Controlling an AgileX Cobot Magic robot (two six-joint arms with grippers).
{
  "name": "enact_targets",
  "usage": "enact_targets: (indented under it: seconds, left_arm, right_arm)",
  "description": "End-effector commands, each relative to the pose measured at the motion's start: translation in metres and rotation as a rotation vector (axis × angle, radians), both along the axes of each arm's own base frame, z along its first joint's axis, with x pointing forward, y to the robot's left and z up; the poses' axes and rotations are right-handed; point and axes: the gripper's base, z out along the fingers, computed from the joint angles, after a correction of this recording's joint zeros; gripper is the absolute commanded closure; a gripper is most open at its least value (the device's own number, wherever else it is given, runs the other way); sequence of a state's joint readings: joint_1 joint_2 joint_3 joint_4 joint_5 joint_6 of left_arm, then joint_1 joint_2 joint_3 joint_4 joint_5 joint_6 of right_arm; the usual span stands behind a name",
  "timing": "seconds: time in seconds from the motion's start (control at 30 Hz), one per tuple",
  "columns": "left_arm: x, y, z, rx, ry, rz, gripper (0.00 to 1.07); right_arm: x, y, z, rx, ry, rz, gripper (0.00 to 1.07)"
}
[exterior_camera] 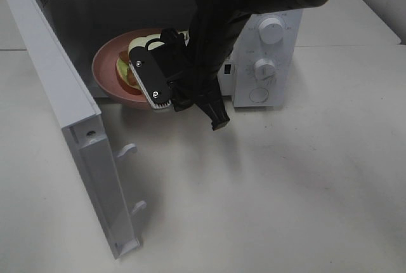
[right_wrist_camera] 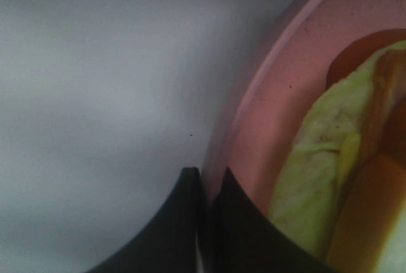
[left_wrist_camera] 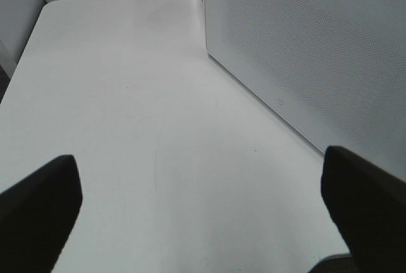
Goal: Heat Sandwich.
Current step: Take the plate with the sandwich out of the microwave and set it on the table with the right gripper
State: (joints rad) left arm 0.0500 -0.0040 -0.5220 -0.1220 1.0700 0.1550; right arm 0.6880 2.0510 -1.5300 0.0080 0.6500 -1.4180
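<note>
Nearest the high camera, the swung-open microwave door (exterior_camera: 76,139) is seen edge-on at the left of that view, with two latch hooks projecting from its inner face. Behind it, the white microwave (exterior_camera: 266,57) is set on the pale table (exterior_camera: 285,190), its two dials and round button at the right of the cavity. The pink plate (exterior_camera: 104,66) is held at the mouth of the cavity, with the sandwich (exterior_camera: 130,63) lying on it, lettuce and reddish filling showing at its edge. The right gripper (right_wrist_camera: 206,222) is clamped on the plate's rim, its dark fingers pressed together on either side of it, as the right wrist view shows from close up. The left gripper (left_wrist_camera: 203,209) is held with its fingers spread wide apart over bare table, nothing between them, just beside the perforated white side wall (left_wrist_camera: 317,51) of the microwave; it is outside the high view.
</note>
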Motion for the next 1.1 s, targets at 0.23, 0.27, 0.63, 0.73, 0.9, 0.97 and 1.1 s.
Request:
enact_targets:
  seconds: [0.23, 0.27, 0.63, 0.73, 0.9, 0.97, 1.1]
  left_arm:
    - [-0.001, 0.0, -0.001, -0.002, -0.004, -0.003, 0.09]
    - [-0.001, 0.0, -0.001, -0.002, -0.004, -0.003, 0.09]
    - [-0.001, 0.0, -0.001, -0.002, -0.004, -0.003, 0.09]
    - [-0.001, 0.0, -0.001, -0.002, -0.004, -0.003, 0.09]
    - [-0.001, 0.0, -0.001, -0.002, -0.004, -0.003, 0.09]
    - [-0.001, 0.0, -0.001, -0.002, -0.004, -0.003, 0.09]
    - [-0.001, 0.0, -0.001, -0.002, -0.004, -0.003, 0.09]
  right_arm:
    - [-0.022, -0.014, 0.027, 0.054, -0.072, 0.066, 1.07]
    - [-0.026, -0.017, 0.03, 0.059, -0.082, 0.07, 1.07]
    - [-0.051, -0.032, 0.039, 0.072, -0.1, 0.092, 1.07]
    - [-0.058, -0.038, 0.039, 0.07, -0.096, 0.091, 1.07]
    - [-0.07, -0.048, 0.042, 0.067, -0.087, 0.087, 1.07]
    - [-0.079, -0.056, 0.044, 0.069, -0.079, 0.073, 1.07]
    - [-0.089, -0.065, 0.046, 0.066, -0.074, 0.059, 1.07]
